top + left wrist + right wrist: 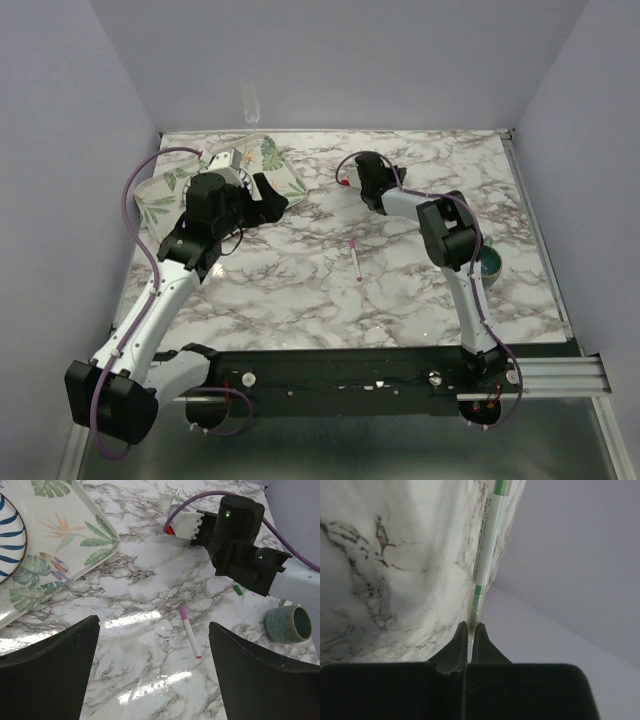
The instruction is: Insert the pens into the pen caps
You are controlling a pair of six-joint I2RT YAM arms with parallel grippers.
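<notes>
Right gripper [469, 628]: pinches green pen [487, 545] by its very tail. Left gripper [154, 628]: gapes wide over marble [150, 570]. Risks pen swivelling in so thin a grip and missing green cap [238, 589].

A marble-patterned table [300, 290] carries a leaf-printed tray [165, 190] at ten o'clock in the top view. A blue-striped plate [7, 540] lies on the tray, toward its nine o'clock side in the left wrist view. A teal cup [490, 265] stands upright near four o'clock.
</notes>
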